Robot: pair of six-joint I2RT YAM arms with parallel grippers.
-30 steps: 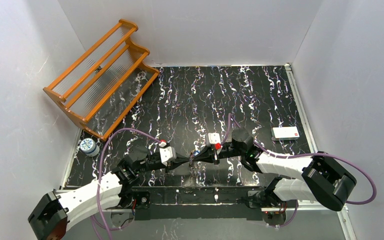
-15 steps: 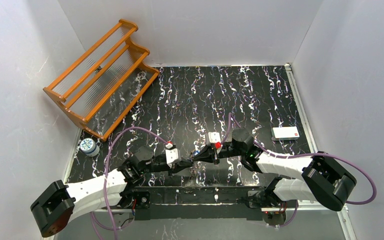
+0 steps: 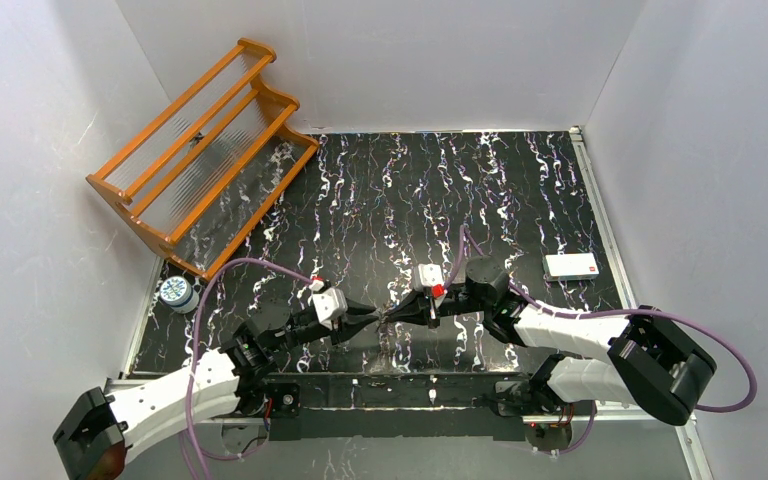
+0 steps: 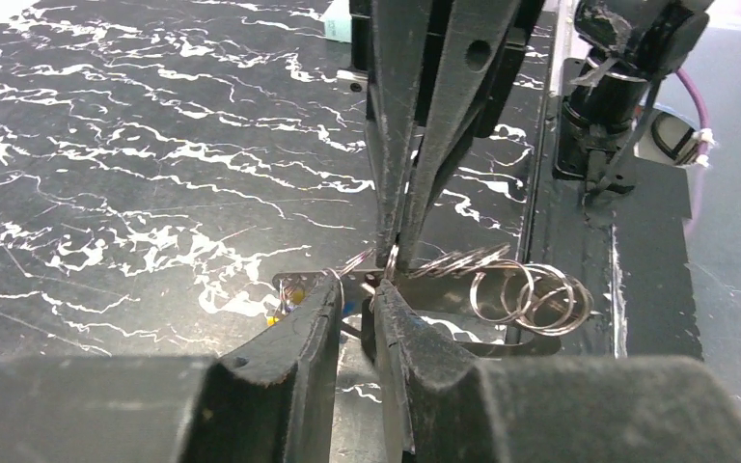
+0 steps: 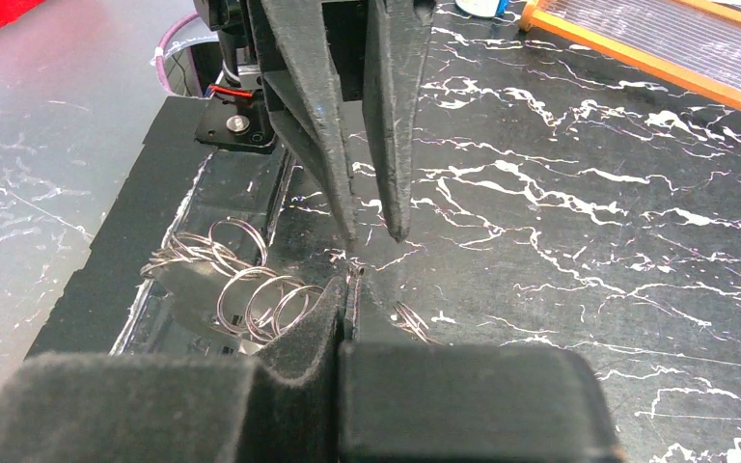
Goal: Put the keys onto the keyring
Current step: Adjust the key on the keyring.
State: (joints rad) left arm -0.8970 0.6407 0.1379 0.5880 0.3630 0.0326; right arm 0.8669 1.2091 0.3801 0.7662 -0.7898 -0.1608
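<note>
— While the keyring (image 4: 502,289) is held up above the surface (image 4: 106,145), how is it met?
— From the left side, the left hand (image 4: 357,289) is set against it with jaws parted narrowly; nothing is seen gripped there.
— And beyond?
— One loop is clamped by the closed right hand (image 4: 397,249), presumably so that it is steadied for threading.
— Its look?
— Thin silver wire loops are bunched together; the keys (image 4: 289,299) are barely made out beside them.

Left gripper (image 4: 357,287) slightly parted, right gripper (image 5: 348,285) closed
</note>
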